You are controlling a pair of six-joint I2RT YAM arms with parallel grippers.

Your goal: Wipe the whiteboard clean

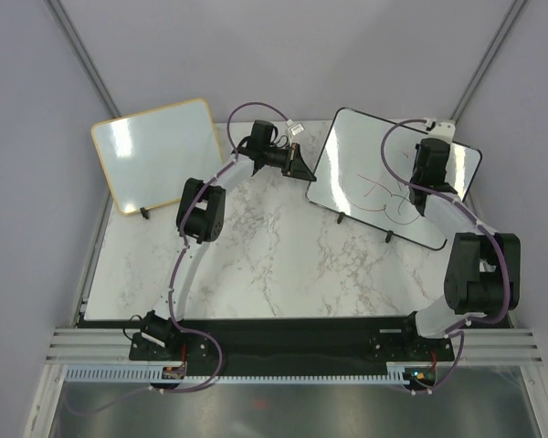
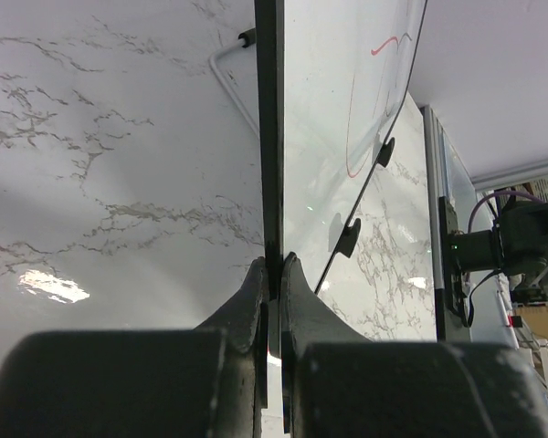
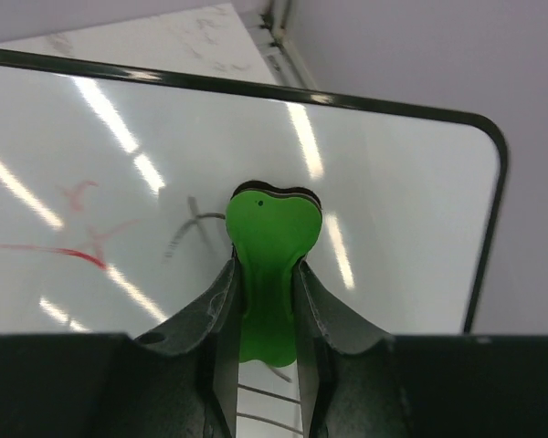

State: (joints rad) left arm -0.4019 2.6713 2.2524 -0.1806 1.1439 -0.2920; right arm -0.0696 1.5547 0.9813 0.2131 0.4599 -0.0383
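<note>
The black-framed whiteboard [image 1: 356, 155] stands propped at the right rear of the marble table [image 1: 283, 265], with red and dark scribbles on its face. The left gripper [image 2: 274, 269] is clenched on the board's left frame edge. The right gripper [image 3: 267, 265] grasps a green eraser [image 3: 267, 228], held against the board's face just beside the scribbles.
</note>
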